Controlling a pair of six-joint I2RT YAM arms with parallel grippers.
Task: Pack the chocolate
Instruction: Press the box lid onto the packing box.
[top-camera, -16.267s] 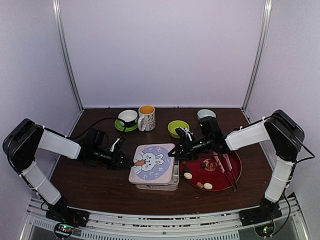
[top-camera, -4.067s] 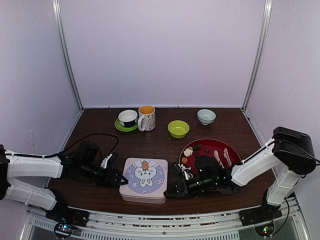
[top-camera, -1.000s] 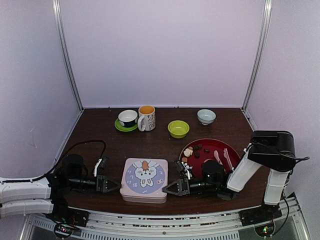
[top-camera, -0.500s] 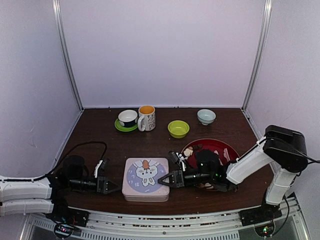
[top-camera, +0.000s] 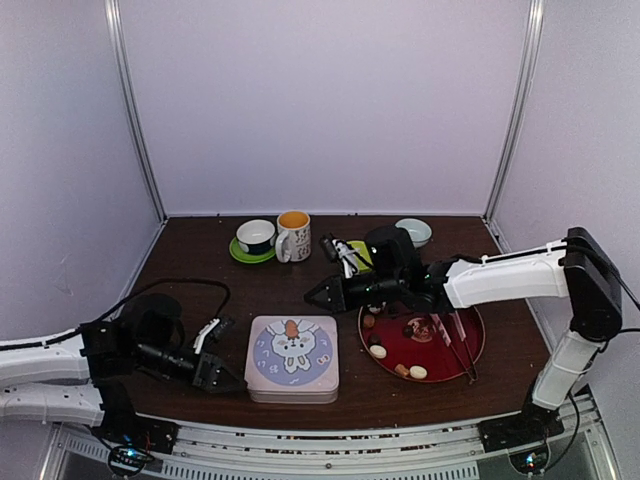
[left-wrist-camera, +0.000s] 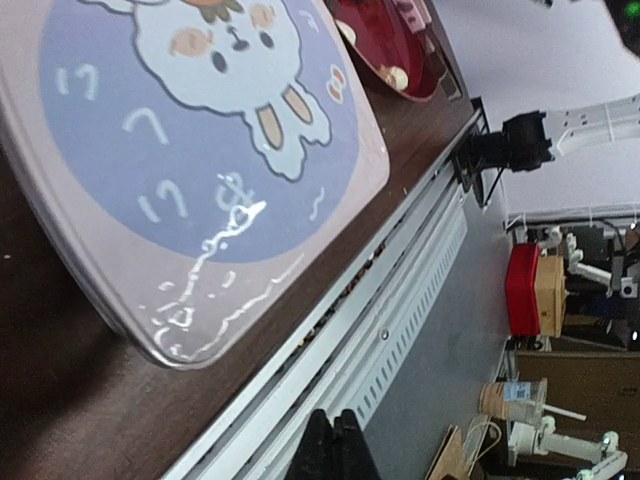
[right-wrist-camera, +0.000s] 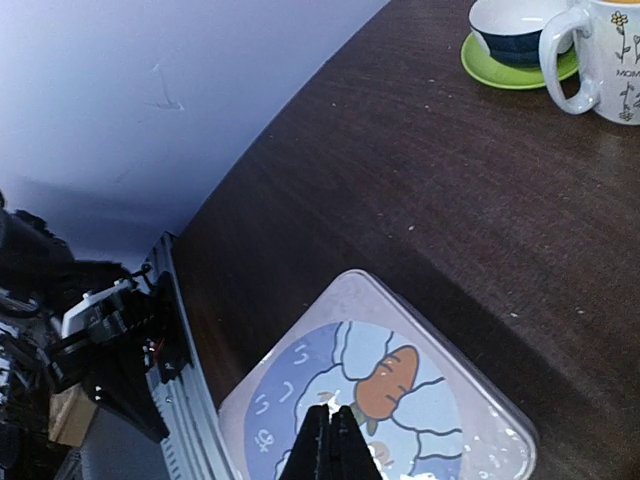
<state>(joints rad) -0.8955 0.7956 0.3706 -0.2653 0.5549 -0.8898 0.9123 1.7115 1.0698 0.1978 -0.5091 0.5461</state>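
1. Tin (top-camera: 292, 357) sits front centre on the table (top-camera: 200, 290), near the front edge.
2. Plate (top-camera: 475, 330) is right of the tin, slightly further back, not touching it.
3. Chocolate pieces (top-camera: 377, 351) lie on the plate, mostly on its left and front parts. Tongs (top-camera: 455, 345) lie on its right part.
4. Back row, left to right: cup (top-camera: 256, 235) on a saucer (top-camera: 243, 255), mug (top-camera: 294, 236) just right of it, bowl (top-camera: 418, 227) well right, behind the plate.
5. Left gripper (top-camera: 222, 377) is raised, just beside the tin's front-left corner.
6. Right gripper (top-camera: 312, 296) is behind the tin, between tin and mug. Its arm crosses the plate's back edge.
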